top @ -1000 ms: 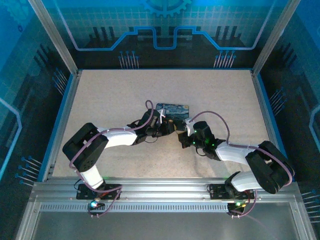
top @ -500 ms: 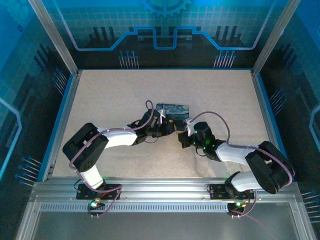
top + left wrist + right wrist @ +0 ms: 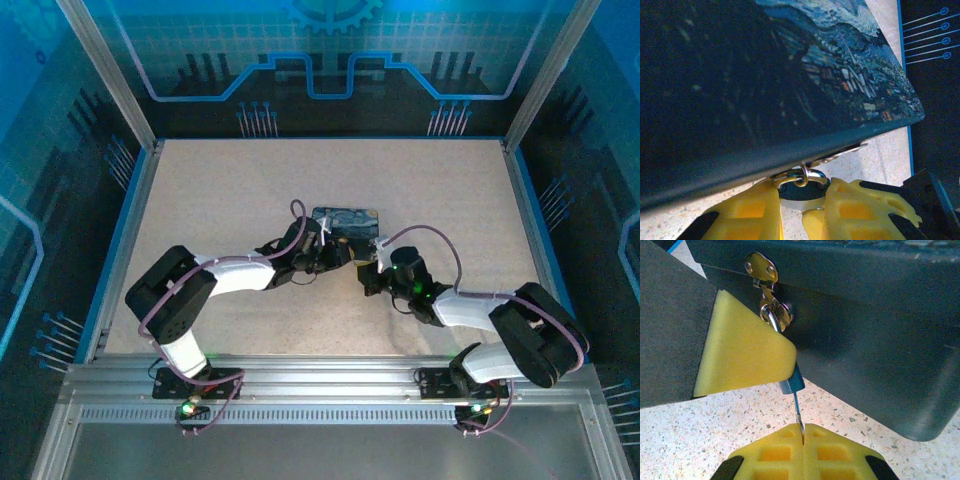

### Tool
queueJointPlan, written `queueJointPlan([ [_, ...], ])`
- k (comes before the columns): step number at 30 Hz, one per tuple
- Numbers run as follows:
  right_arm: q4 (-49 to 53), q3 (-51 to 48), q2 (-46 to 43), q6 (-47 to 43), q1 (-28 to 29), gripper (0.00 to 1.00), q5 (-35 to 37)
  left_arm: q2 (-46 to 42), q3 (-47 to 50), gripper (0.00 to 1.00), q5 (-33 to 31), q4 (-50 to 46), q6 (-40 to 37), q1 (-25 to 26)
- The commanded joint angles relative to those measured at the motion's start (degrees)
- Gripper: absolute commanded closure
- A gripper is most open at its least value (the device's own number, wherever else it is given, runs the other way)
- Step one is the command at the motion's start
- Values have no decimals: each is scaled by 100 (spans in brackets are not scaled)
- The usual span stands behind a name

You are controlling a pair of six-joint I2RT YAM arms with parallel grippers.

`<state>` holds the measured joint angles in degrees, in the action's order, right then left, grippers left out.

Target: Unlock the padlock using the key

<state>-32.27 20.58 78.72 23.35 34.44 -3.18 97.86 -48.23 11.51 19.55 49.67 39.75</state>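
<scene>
Speckled tabletop [image 3: 250,190]; left pincer [image 3: 801,206] tight on padlock [image 3: 801,192] at tin [image 3: 740,75] hasp [image 3: 839,153]; at right wrist, right pincer [image 3: 802,437] tight on key [image 3: 798,414].

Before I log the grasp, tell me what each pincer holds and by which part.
Left pincer clamps the padlock by its body. Right pincer pinches the key by its near end, tip at the padlock's underside.

A dark blue swirly night-sky print, flecked with orange and pale blue, is borne by the tin [image 3: 840,65]. The padlock [image 3: 792,384] body is seen as blue, its shackle [image 3: 771,319] silvery; the key [image 3: 798,415] is silvery too. The pads [image 3: 745,215] are coloured yellow and moulded in a grid. The table [image 3: 690,440] is speckled cream.
</scene>
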Motion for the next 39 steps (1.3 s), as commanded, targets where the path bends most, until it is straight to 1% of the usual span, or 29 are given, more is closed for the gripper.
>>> queueJointPlan([
  [1, -481, 32, 45, -27, -27, 100, 111, -119, -168, 85, 181, -17, 103, 90],
  [19, -792, 184, 286, -256, -34, 100, 184, -127, -219, 85, 247, -50, 175, 99],
  [39, -1193, 304, 512, -850, -117, 100, 202, -84, -293, 85, 407, -138, 298, 99],
])
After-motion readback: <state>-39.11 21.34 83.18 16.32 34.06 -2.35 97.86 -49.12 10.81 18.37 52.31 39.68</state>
